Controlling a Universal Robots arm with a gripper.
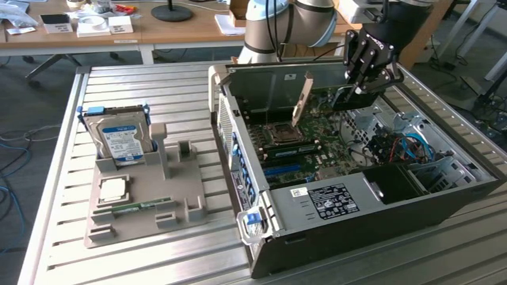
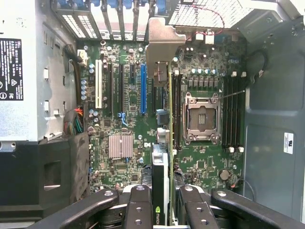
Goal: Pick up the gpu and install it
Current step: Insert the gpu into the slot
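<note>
Your gripper [image 1: 363,89], at about 1 o'clock in the exterior view, is clamped on the gpu [image 1: 348,100], holding it on edge inside the open computer case [image 1: 333,231], over the motherboard [image 1: 317,139]. Seen from the wrist, the card's thin edge runs between the blue slot [image 2: 143,88] and the CPU socket [image 2: 202,117]. The hard drive [image 1: 123,139] stands at 9 o'clock.

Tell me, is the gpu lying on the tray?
No, the gripper holds the gpu edge-on over the motherboard inside the case.
</note>
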